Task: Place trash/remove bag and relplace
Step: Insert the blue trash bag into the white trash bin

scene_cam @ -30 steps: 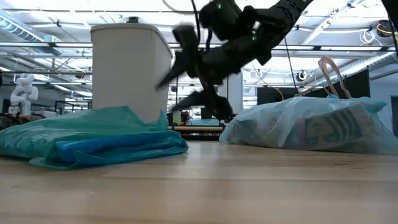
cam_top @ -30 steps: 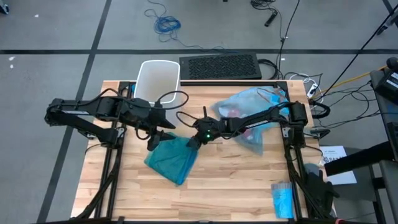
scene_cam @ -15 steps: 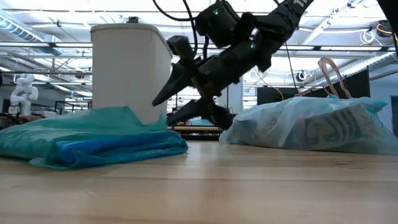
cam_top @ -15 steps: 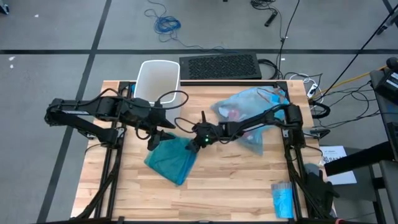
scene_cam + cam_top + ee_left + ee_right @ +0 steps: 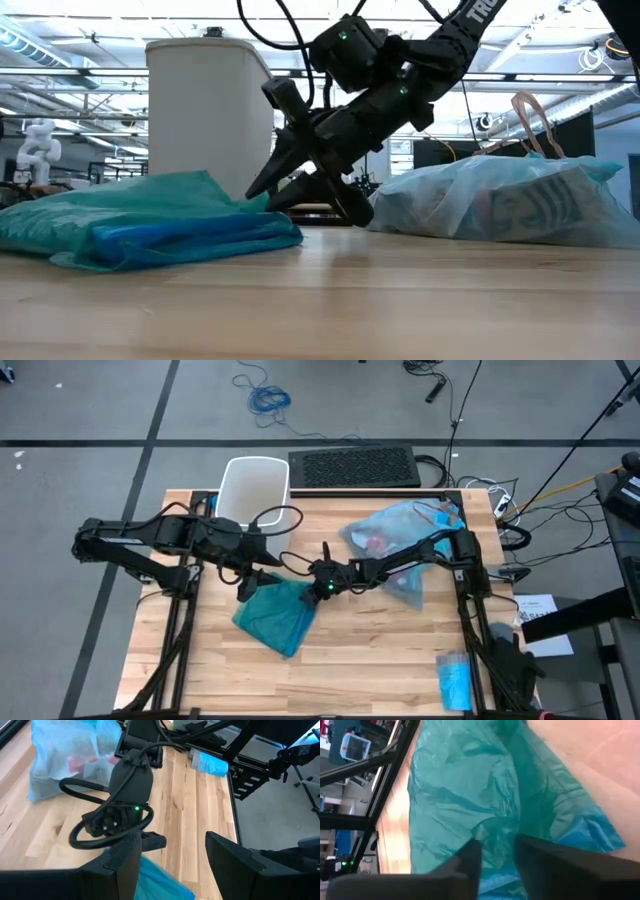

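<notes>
High view is showing the right gripper point(image 5: 305, 586), jaws closing, hovering at the near edge of the crumpled teal-green plastic bag point(image 5: 275, 616) lying on the wooden surface point(image 5: 370, 650), nearer than the left gripper point(image 5: 250, 582), jaws spread.

The bag point(image 5: 402, 548), a thin, crinkly, see-through pale-blue liner, lies slumped on its side on the right part of the table, bulging with the trash point(image 5: 375, 541), of which red and whitish shapes show dimly through the plastic, with a brown scrap poking out on top.
</notes>
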You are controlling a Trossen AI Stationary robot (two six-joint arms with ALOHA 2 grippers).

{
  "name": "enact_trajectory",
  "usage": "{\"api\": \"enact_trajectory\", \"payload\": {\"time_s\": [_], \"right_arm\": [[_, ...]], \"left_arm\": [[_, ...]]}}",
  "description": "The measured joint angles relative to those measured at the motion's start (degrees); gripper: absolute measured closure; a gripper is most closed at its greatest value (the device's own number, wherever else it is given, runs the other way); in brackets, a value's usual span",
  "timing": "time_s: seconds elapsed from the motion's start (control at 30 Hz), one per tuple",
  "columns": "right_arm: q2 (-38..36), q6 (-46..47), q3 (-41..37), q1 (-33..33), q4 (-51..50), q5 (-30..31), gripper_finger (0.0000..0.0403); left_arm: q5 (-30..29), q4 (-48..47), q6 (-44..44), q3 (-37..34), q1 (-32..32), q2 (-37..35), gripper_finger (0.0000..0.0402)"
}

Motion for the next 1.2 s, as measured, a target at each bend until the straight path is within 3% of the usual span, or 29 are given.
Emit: {"api": "enact_trajectory", "payload": {"time_s": [0.1,0.47,1.0,1.1,1.2], "right_arm": [[0.0,-0.6,0.0,0.0,2.5,-0.3,0.0389],[-3.8,0.8,0.0,0.3,15.6,-6.2,0.0403],[-33.9,-11.4,0.1,0.3,15.9,-9.7,0.0403],[-41.1,-14.9,0.2,0.3,10.4,-5.4,0.0403],[-47.0,-20.5,3.3,1.1,-10.7,6.6,0.0403]], "left_arm": [[0.0,0.0,0.0,0.0,0.0,0.0,0.0188],[-0.1,0.0,0.0,0.0,0.0,0.0,0.0188],[-0.4,0.7,1.0,0.0,0.0,0.0,0.0188],[-1.4,1.0,1.4,0.0,0.0,0.0,0.0188],[-2.1,0.9,1.4,0.0,0.1,0.0,0.0188]]}}
